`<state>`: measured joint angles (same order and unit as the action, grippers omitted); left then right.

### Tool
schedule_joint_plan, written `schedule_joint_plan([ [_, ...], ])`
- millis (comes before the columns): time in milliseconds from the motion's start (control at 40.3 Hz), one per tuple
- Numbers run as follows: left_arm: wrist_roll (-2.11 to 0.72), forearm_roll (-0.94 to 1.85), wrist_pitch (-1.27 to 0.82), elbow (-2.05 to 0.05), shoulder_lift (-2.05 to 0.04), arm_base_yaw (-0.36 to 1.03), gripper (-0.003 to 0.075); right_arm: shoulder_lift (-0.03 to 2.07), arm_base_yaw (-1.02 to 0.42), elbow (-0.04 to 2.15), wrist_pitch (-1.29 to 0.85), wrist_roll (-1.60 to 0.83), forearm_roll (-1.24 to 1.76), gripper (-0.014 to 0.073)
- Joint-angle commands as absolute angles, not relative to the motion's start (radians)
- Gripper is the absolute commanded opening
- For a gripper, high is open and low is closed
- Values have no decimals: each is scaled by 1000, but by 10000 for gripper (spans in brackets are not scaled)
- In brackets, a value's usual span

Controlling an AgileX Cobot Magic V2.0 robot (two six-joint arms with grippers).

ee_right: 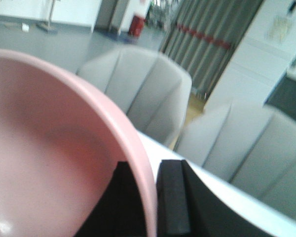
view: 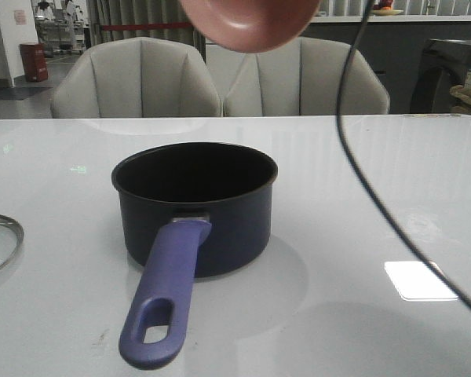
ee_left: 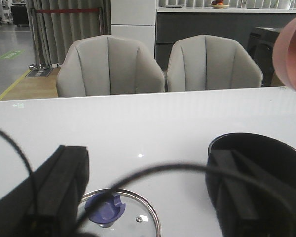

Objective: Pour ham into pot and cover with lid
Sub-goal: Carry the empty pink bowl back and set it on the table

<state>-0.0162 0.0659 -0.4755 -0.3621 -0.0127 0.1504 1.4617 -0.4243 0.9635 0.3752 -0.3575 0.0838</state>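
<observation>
Bowl (view: 250, 23) rim pinched in right end effector (ee_right: 150, 197), raised above pot (view: 195, 206) for pouring; no ham visible. Left end effector (ee_left: 148, 197) released, hovering over lid (ee_left: 119, 213) on bench (view: 377, 173)

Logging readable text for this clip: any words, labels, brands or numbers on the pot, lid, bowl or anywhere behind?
No text can be read in any view.
pot: no marking shows.
lid: plain glass and knob, no print visible.
pink bowl: no print.
White wall poster: pinkish marks, too small to read.
Red bin: a pale label, too blurred to read.
Papers on the white panel: blurred, unreadable.
</observation>
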Motion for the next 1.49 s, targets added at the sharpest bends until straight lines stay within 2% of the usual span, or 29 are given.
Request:
schedule_joint_plan([
  [0, -14, 70, -392, -388, -26, 155, 533, 1373, -365, 992, 275, -281, 88, 143],
  [447, -14, 70, -392, -388, -26, 155, 533, 1317, -102, 1041, -416, 5, 125, 143],
  [645, -14, 70, -392, -388, -26, 155, 533, 1388, 27, 1059, -622, -10, 263, 143],
  [794, -14, 70, -392, -388, -26, 155, 533, 1482, 78, 1123, -807, -140, 300, 143],
  [1166, -14, 70, -392, -388, -26, 155, 533, 1679, 85, 1161, -828, -154, 236, 143],
  [1464, -14, 70, -392, -388, -26, 155, 533, 1744, 84, 1161, -831, -166, 237, 147],
])
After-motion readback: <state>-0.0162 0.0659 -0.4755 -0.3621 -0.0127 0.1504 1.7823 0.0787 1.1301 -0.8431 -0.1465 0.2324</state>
